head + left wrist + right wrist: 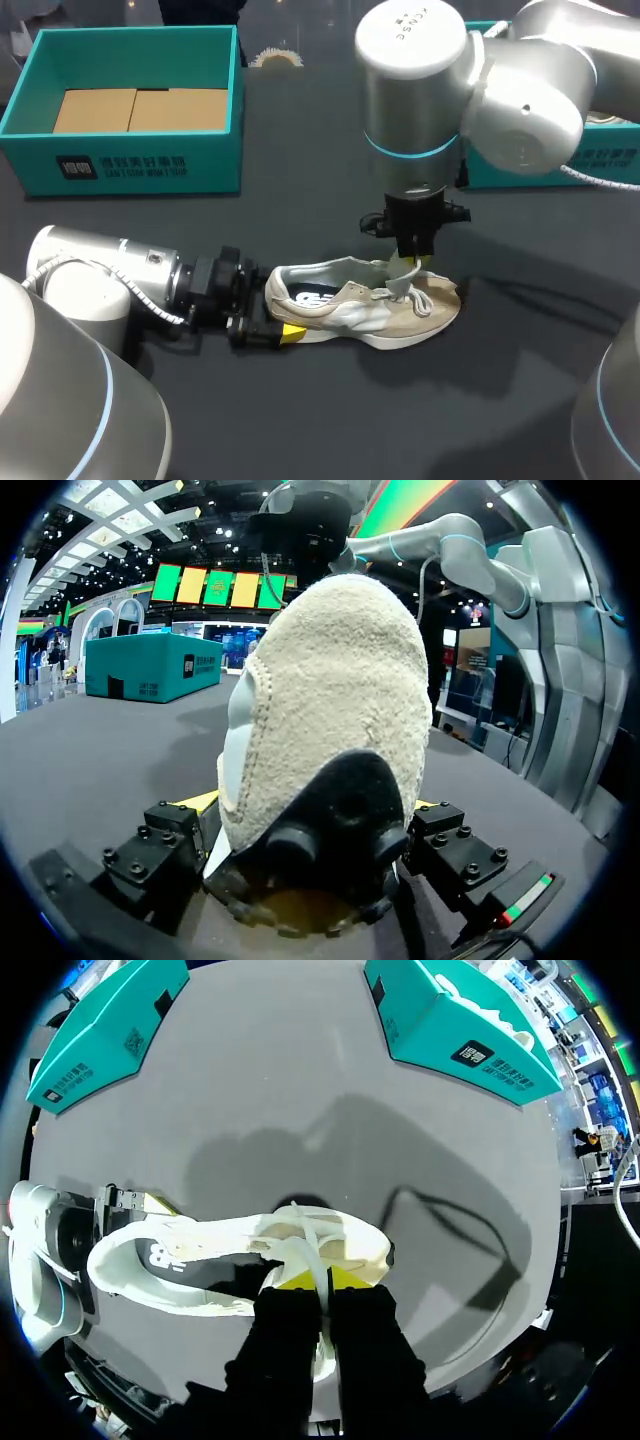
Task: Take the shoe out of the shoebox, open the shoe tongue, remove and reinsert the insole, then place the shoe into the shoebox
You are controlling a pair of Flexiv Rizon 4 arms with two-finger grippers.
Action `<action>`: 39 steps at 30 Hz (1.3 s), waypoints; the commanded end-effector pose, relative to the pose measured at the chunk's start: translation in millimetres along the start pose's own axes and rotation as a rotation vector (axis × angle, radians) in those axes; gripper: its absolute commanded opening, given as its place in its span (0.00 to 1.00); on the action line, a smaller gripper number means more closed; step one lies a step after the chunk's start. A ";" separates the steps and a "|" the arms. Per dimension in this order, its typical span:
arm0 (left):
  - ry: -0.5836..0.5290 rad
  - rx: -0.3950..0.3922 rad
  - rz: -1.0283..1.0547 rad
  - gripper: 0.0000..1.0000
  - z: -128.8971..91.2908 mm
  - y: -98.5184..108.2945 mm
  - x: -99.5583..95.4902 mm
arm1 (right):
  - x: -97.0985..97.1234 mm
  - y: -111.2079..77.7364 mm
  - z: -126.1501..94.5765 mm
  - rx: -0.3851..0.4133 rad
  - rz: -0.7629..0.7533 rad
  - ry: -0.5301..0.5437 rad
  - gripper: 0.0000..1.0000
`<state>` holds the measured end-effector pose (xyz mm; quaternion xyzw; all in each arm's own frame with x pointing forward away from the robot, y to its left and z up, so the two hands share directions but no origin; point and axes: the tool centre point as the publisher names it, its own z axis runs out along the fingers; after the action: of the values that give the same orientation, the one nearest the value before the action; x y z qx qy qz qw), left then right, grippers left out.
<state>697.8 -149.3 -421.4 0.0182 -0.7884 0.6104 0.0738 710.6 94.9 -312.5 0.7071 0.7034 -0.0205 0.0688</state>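
Step 2, tongue opening: L gripper (272, 312) clamps shoe (370, 305) heel; R gripper (325, 1280) pinches tongue (398, 272). Next: pull tongue up, fwd.

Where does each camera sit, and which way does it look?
Head view: above and behind, looking down; both arms show, left gripper and right gripper on the shoe.
Left wrist view: on the left arm, facing the shoe's heel between its fingers.
Right wrist view: on the right arm, looking down past its fingers.
Shared: the shoe.
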 end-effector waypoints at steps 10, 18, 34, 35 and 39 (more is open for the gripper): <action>-0.002 0.000 0.000 0.00 -1.3 5.2 2.7 | -20.8 0.0 28.2 -0.073 -0.142 0.083 0.00; -0.002 0.000 0.000 0.00 -1.3 5.2 2.7 | -32.3 4.2 37.5 -0.052 -0.137 0.049 0.00; -0.002 0.000 0.000 0.00 -1.3 5.2 2.7 | -44.0 10.2 49.2 -0.027 -0.087 -0.070 0.38; -0.002 0.000 0.000 0.00 -1.3 5.2 2.7 | -44.4 10.4 48.8 -0.028 -0.083 -0.073 0.43; -0.002 0.000 0.000 0.00 -1.3 5.2 2.7 | -46.3 11.0 46.9 -0.034 -0.075 -0.086 0.49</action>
<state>697.4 -149.5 -421.5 0.0183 -0.7885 0.6103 0.0736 725.5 41.6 -353.3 0.6769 0.7271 -0.0407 0.1075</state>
